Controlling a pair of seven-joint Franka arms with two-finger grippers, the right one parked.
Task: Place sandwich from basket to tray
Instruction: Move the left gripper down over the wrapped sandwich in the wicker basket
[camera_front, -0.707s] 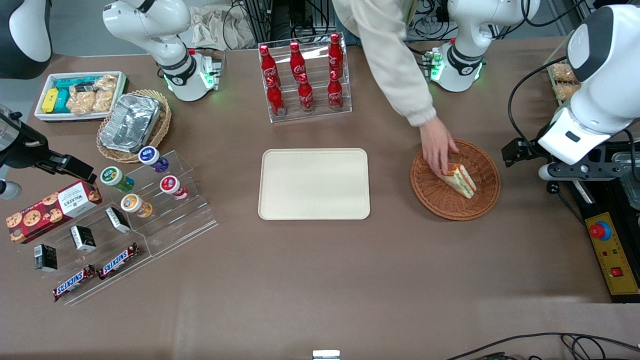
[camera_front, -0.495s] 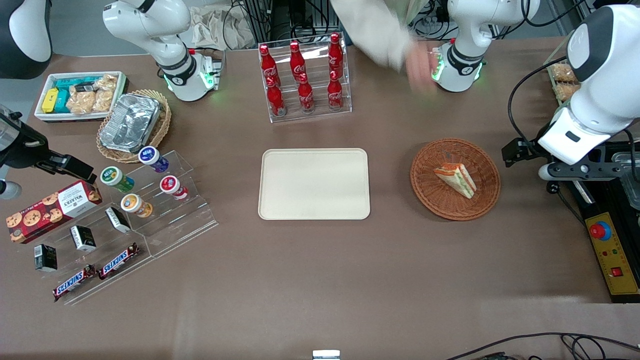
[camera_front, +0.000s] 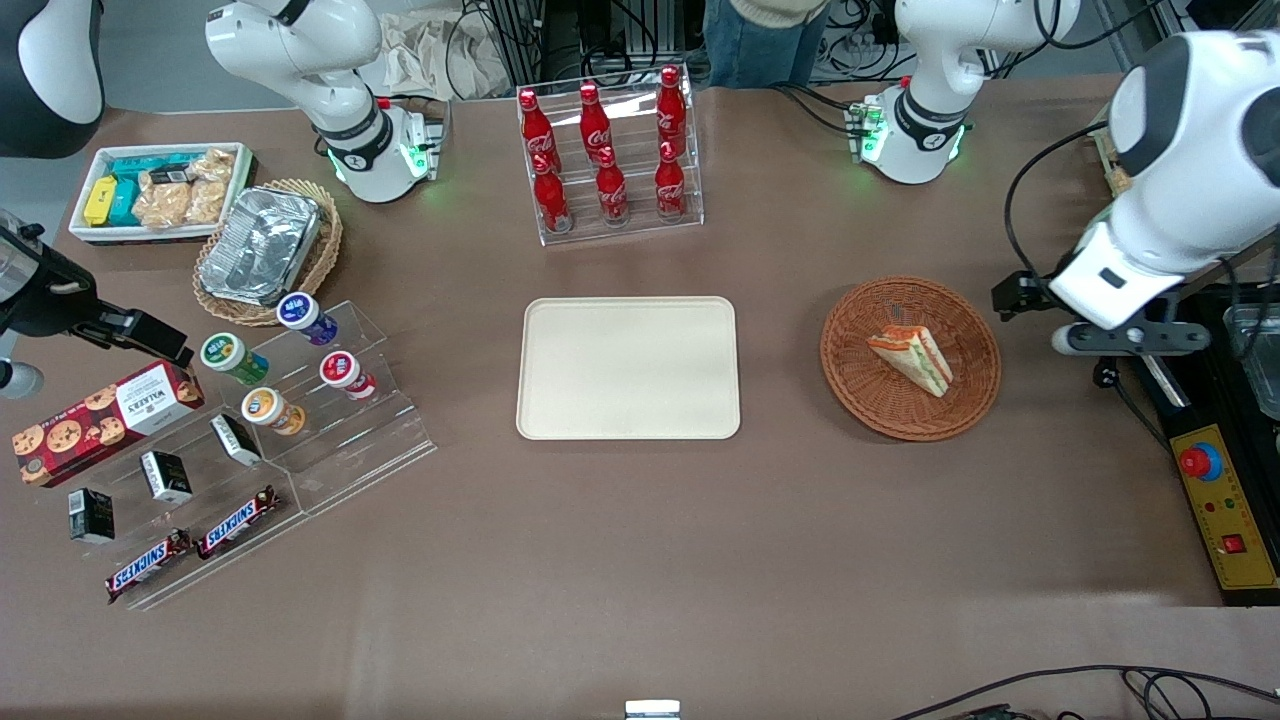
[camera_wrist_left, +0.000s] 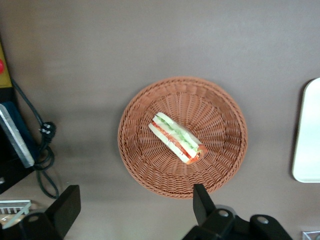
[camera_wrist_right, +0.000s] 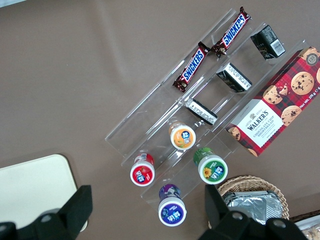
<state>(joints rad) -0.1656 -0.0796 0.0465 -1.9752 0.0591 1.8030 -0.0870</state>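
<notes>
Item: sandwich (camera_front: 912, 359), triangular wedge, lying on its side near the middle of the round reddish-brown basket (camera_front: 860, 390), filling layers facing up; the basket sits at about 3 o'clock from the cream tray (camera_front: 560, 400), well apart from it, with bare table between. Item: gripper (camera_wrist_left: 135, 212), fingers spread wide and holding nothing, high above the table just off the basket's rim on the working arm's side, the basket beyond the fingertips and off to the right in the wrist view. Status: pick not yet begun; tray empty. Hazards, judged: the wedge is soft and layered, so a hard pinch could crush the bread or squeeze out filling; a closure across the sloped faces could let it slide free; a low descent could catch the wicker and drag the light basket along. Surface: matte brown tabletop (camera_front: 640, 560), flat. Surroundings: a clear rack of red cola bottles (camera_front: 605, 160) at 12 o'clock from the tray; acrylic steps with yoghurt cups (camera_front: 290, 365) and Snickers bars (camera_front: 190, 548) toward the parked arm's end; a control box with red button (camera_front: 1215, 500) at the working arm's end.
</notes>
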